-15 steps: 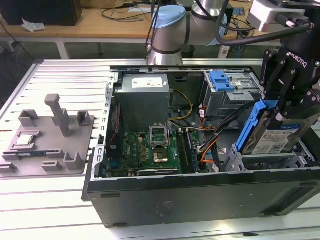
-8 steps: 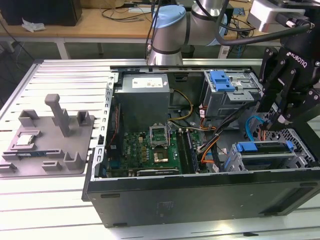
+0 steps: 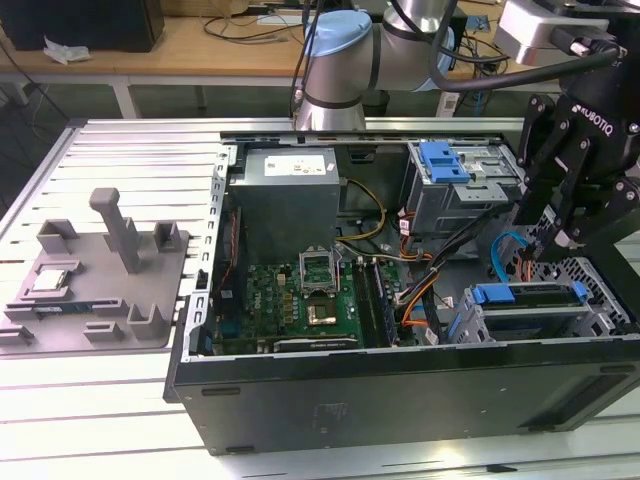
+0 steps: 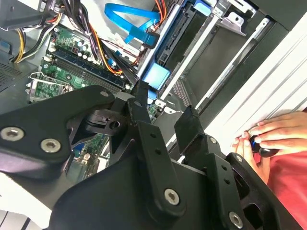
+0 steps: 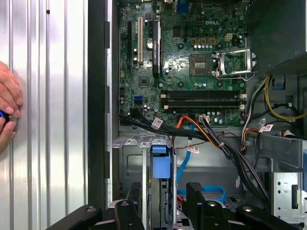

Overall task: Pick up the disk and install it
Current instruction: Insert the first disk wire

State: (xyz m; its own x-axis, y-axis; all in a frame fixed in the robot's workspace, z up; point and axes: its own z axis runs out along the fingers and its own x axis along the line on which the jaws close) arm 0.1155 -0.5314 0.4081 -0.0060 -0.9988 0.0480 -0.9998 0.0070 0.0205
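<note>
The disk [image 3: 528, 308] stands on edge in the lower drive bay, at the corner of the open computer case on the exterior view's right. Its blue frame runs along the upper edge. In the first wrist view its blue end tab [image 5: 160, 166] sits between the two black fingers. My gripper [image 3: 555, 230] hangs just above the bay and is open. In both wrist views the gripper [image 5: 165, 189] [image 4: 165, 112] has space between the fingers and the blue tab [image 4: 156, 76], and the pads do not touch it.
Orange, black and blue cables [image 3: 425, 285] run between the motherboard [image 3: 310, 295] and the bay. A grey metal cage with a blue latch [image 3: 445, 160] stands behind. A grey fixture [image 3: 100, 290] lies on the exterior view's left. A person's hand [image 4: 268, 136] rests on the table.
</note>
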